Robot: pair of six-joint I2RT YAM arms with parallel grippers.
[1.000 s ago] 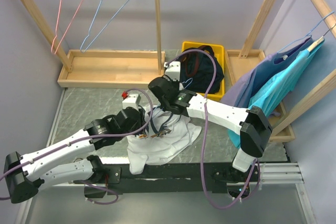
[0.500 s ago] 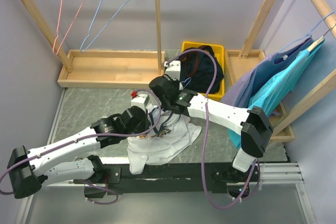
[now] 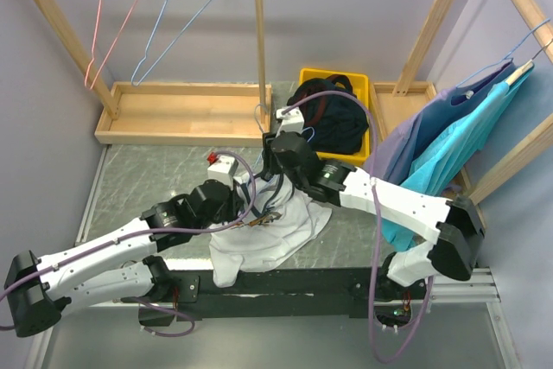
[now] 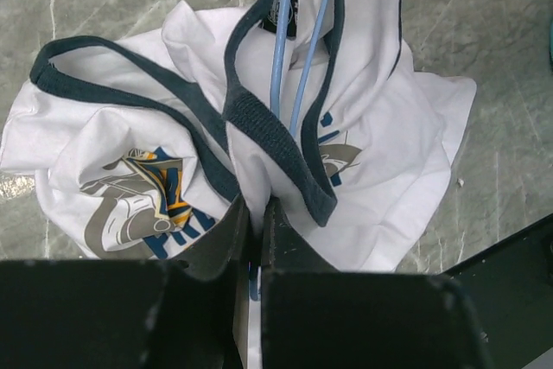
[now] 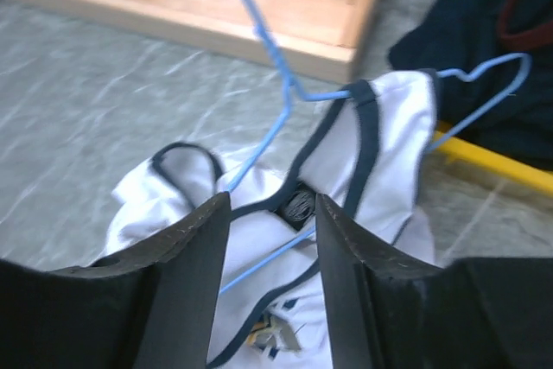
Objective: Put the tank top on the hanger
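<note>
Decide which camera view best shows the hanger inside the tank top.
Right wrist: the hanger shows its hook and one shoulder inside the tank top. Left wrist shows only two wires running into the neck opening. In the top view the arms hide nearly all of it.

Your left arm reaches from its base diagonally toward the tank top (image 3: 276, 226), wrist bent down over its near-left edge; the left gripper (image 4: 256, 213) is pinched closed on the white fabric; your right arm stretches across above the tank top, and the right gripper (image 5: 272, 209) hangs with jaws parted over its neckline.
</note>
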